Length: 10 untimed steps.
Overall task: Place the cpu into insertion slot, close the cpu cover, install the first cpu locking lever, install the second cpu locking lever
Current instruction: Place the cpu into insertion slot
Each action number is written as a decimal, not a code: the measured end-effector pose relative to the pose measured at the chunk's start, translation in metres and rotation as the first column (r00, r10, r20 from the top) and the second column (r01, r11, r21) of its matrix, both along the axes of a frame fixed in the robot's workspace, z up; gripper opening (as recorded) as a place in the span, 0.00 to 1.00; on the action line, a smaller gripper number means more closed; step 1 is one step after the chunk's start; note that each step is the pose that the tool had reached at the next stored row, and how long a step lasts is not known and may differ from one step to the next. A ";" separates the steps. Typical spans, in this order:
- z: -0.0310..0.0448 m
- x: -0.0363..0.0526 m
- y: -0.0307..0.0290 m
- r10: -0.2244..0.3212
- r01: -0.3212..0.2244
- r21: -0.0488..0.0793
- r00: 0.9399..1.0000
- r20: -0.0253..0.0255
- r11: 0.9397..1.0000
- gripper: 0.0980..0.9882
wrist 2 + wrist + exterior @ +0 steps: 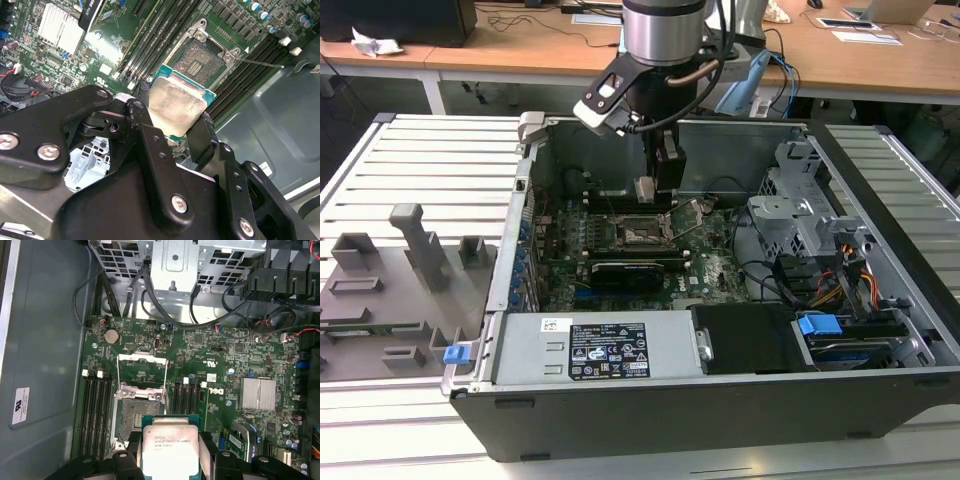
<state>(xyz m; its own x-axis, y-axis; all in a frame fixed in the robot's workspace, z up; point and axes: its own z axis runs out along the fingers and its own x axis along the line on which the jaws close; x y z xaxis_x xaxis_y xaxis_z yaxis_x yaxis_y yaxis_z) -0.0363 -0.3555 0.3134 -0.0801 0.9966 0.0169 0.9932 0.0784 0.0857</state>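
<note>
The hand [175, 107] is closed on the chip [177, 102], its two black fingers [145, 107] clamping opposite edges so the silvery top faces up. In both wrist views the chip [171, 447] hangs above the green board, near the open socket [137, 412] but clear of it and not yet seated. The socket's dark pin field [200, 57] lies bare, the metal cover [141, 358] is swung back on its hinge, and a thin wire lever [260, 63] stands loose beside it, so nothing seems to block the way in. To do this step well, I judge the chip should be squared to the black rim and kept level, brought down straight with no sideways slide, and let go only once it sits flat: the pins look delicate, and a tilted corner could bend them. The rows of memory slots [97, 405] on either side leave little room for the fingers. In the exterior view the hand [655, 180] sits in the upper middle of the frame, reaching down into an open computer case [720, 410] that lies on its side on a pale ribbed surface [430, 160]. Grey holders [420, 245] stand on that surface at the exterior view's left, and wooden desks [520, 50] run across the back of the room.
</note>
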 end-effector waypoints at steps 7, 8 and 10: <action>-0.0028 0.0000 0.0000 0.000 0.000 0.000 1.000 0.000 1.000 0.50; -0.0030 0.0000 0.0000 0.000 0.000 0.000 1.000 0.000 1.000 0.50; -0.0037 0.0000 0.0000 0.000 0.000 0.000 1.000 0.000 1.000 0.50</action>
<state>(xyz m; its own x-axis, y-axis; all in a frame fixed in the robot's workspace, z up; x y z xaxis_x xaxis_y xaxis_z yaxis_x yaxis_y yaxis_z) -0.0363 -0.3555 0.3097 -0.0801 0.9966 0.0170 0.9932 0.0784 0.0857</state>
